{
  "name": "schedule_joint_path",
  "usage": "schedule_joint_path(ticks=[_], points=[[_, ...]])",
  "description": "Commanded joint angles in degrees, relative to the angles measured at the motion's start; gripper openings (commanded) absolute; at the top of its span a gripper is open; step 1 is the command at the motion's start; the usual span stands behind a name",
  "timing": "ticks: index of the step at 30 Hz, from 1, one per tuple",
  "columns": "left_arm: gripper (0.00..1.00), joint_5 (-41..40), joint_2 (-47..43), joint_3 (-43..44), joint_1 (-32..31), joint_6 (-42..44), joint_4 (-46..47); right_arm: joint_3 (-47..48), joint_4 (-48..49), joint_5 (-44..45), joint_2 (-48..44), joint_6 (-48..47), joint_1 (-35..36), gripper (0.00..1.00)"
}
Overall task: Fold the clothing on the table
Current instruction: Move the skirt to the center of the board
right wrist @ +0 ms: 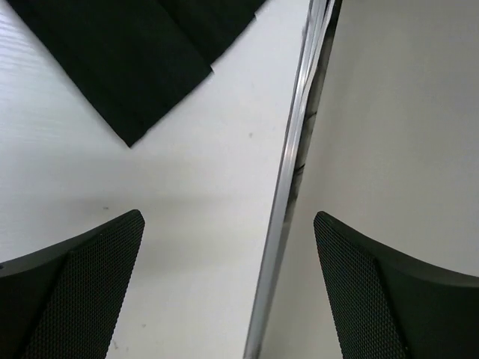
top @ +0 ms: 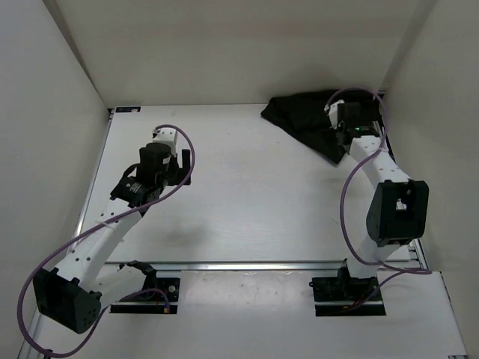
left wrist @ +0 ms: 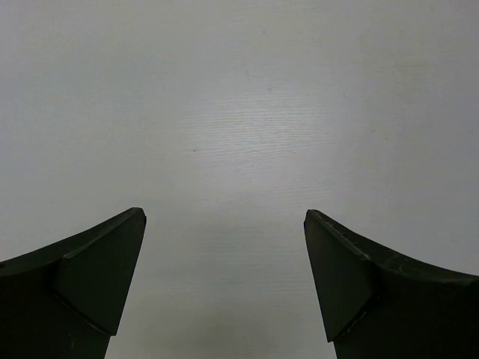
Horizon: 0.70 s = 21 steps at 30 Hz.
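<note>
Your left gripper [left wrist: 224, 217]: jaws spread wide, holding nothing, over the table [top: 247, 202] left of centre | your right gripper [right wrist: 228, 217]: spread wide, empty, above the right-edge rail [right wrist: 288, 172] | black clothing [top: 303, 116]: bunched in the far right corner.

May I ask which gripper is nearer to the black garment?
Right. The right gripper hangs open at a corner of the black garment; the left gripper hangs over bare table, far to its left.
</note>
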Motion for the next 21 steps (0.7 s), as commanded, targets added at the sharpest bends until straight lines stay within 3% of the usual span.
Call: schedule_joint_path(ticks=[1, 5, 7, 11, 12, 13, 15, 18, 21], points=[[0.98, -2.9, -4.3, -2.7, 0.0, 1.7, -0.6, 2.4, -10.2, -8.7, -1.6, 8.0, -3.0, 1.00], [0.98, 2.4, -12.7, -6.7, -0.3, 8.9, 5.9, -12.8, 5.1, 1.6, -7.7, -2.4, 0.2, 1.00], [0.99, 1.4, -15.7, -8.8, -1.3, 10.1, 8.5, -18.8, 10.8, 9.7, -10.0, -3.1, 2.6, 0.99], [0.99, -3.2, -14.0, -7.1, 0.1, 12.2, 6.2, -28.1, 23.5, 8.3, -17.6, -9.1, 4.5, 0.99], [0.98, -4.6, -12.1, -6.4, 0.2, 12.3, 4.5, -28.2, 22.8, 6.6, -19.0, -8.5, 4.2, 0.91], [0.99, -5.4, -11.3, -5.4, 0.8, 11.7, 3.5, -27.9, 21.2, -1.3, -21.0, -8.9, 3.9, 0.86], [0.99, -5.6, -9.2, -4.9, 2.8, 10.9, 1.3, -26.9, 16.5, -9.3, -21.9, -9.9, 5.9, 0.84], [0.99, 1.2, -7.4, -5.2, 8.6, 8.4, 1.6, -28.1, 20.0, -1.0, -18.7, -15.2, 14.8, 0.94], [0.99, 7.5, -6.0, -5.6, 11.8, 7.4, 2.3, -24.1, 19.9, -2.0, -12.7, -17.1, 17.6, 0.96]])
